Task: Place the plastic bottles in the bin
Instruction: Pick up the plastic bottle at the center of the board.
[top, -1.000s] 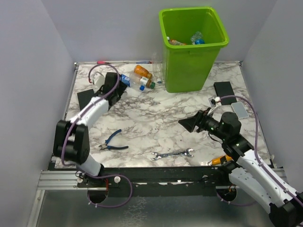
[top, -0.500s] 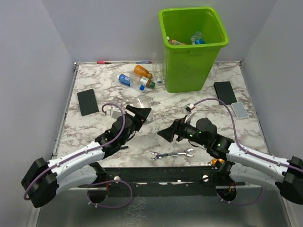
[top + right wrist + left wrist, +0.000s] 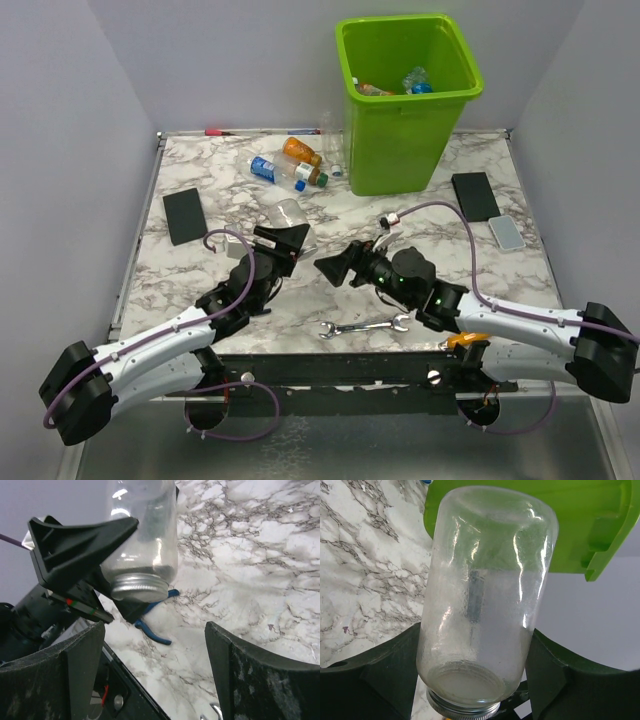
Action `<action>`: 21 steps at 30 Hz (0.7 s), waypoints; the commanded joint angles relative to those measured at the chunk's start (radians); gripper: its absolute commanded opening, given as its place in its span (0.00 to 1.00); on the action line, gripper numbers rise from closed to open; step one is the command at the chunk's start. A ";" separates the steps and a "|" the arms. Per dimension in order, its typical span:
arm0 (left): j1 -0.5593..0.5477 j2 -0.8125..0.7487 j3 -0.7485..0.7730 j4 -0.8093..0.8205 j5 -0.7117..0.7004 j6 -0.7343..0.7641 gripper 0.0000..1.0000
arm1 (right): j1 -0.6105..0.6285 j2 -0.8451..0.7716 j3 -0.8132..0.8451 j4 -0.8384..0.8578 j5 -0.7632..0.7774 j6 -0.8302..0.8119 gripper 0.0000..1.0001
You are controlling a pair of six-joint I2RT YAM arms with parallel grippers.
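Left jaws: we see them closed on a clear jar, pressing on its two sides just above the silver screw lid.
Clear jar: it has no label, and we cannot tell glass from plastic. It hangs above the tabletop just to the 9 o'clock side of centre. The lid is turned to about 5 o'clock, and the base is aimed at about 11 o'clock, toward the bottle cluster.
Right jaws: we see them spread wide with nothing between them. They are near the middle of the tabletop and face 9 o'clock, straight at the jar, close to it but apart.
Right arm: it reaches low across the near edge from 5 o'clock.
Bin: lime green and upright, it stands at the far edge at about 1 o'clock.
Plastic bottles in the bin: we make out an orange one and a clear crushed one with a blue cap.
Plastic bottles on the tabletop: a cluster lies at 11 o'clock, just to the 9 o'clock side of the bin. It holds a clear bottle with a blue label, an orange bottle, one with a green cap and another clear one.
Wrench: it lies flat at 6 o'clock.
Blue-handled pliers: they lie on the tabletop beneath the held jar.
Black pads: one lies at 9 o'clock and one at 3 o'clock.
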 commanded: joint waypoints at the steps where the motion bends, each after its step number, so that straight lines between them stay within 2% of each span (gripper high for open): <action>1: -0.007 -0.016 -0.020 0.034 -0.020 -0.020 0.49 | 0.006 0.047 0.054 0.080 0.045 -0.039 0.85; 7: -0.010 -0.005 -0.022 0.060 0.010 -0.013 0.49 | 0.005 0.123 0.127 0.069 0.007 -0.060 0.85; 11: -0.016 0.001 -0.024 0.081 0.027 -0.010 0.49 | 0.005 0.191 0.209 -0.028 -0.002 -0.059 0.82; 21: -0.023 -0.025 -0.022 0.088 0.034 0.007 0.48 | 0.005 0.247 0.230 -0.027 0.008 -0.029 0.64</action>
